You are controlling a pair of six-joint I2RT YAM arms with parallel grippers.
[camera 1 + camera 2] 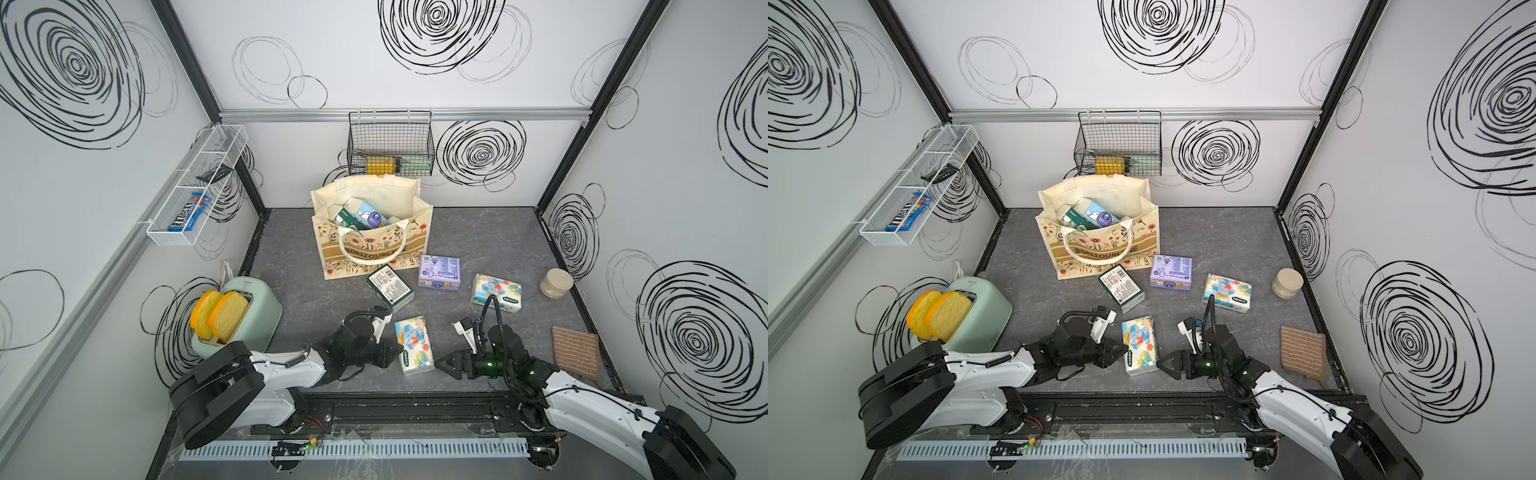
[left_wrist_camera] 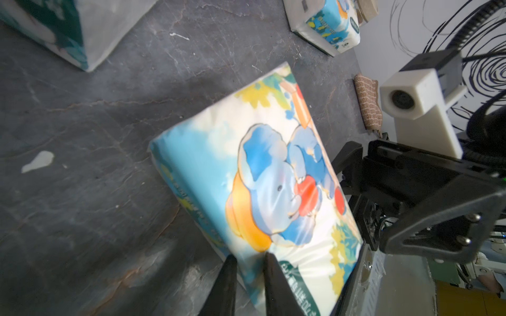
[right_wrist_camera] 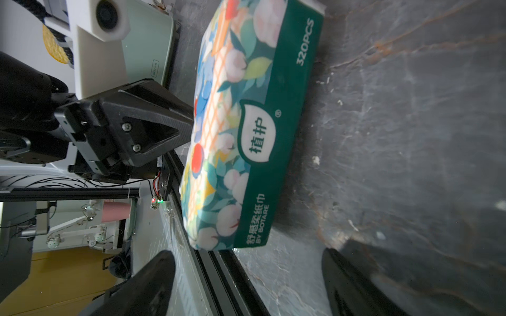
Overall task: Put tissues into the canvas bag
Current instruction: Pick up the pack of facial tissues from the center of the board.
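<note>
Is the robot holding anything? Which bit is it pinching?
The left gripper pinches the elephant tissue pack by a side edge near its green-label end. The right gripper is open, holding nothing.

Arm links: glossy white shells on the left arm (image 1: 282, 368) and right arm (image 1: 582, 399), each with a thin black cable clipped along it.
Base joints: big black discs (image 1: 216, 386).
Wrists: black housings; green lights (image 1: 486, 366) on the right.
Grippers: left gripper (image 1: 399, 352) and right gripper (image 1: 437, 365), matt black triangular frames with silver screws (image 3: 127, 126).
Cameras: cream box camera (image 2: 410, 93) with a ribbed black hose (image 1: 494, 311).
</note>
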